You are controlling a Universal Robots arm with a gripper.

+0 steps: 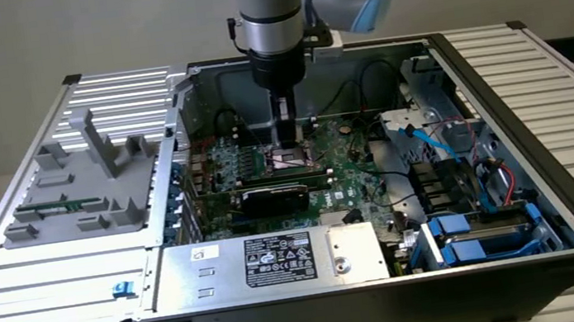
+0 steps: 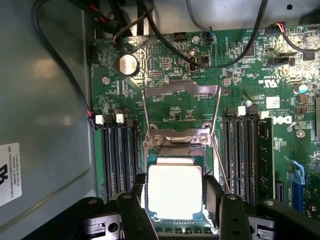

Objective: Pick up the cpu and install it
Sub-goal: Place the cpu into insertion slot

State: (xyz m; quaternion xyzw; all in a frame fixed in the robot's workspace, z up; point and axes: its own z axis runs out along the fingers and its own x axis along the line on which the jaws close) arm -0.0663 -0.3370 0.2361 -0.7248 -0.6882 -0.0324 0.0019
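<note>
The cpu [image 2: 175, 192], a flat square chip with a pale metal top and a thin green rim, sits squarely over the motherboard socket [image 2: 176, 141]. The socket's metal load plate [image 2: 181, 90] is swung up and open behind it. My gripper [image 2: 175, 182] straddles the chip, and its black fingers [image 2: 140, 182] press against two opposite edges. I cannot tell whether the chip rests in the socket or hangs just above it. In the exterior view the gripper [image 1: 288, 148] reaches straight down into the open computer case, right over the socket [image 1: 293, 160].
Black memory slots [image 2: 120, 155] flank the socket on both sides, and black cables [image 2: 220, 55] loop above the board. A black card [image 1: 275, 198] and a silver labelled box [image 1: 267, 262] lie in front of the socket. A grey fixture [image 1: 80, 192] stands at the exterior view's left.
</note>
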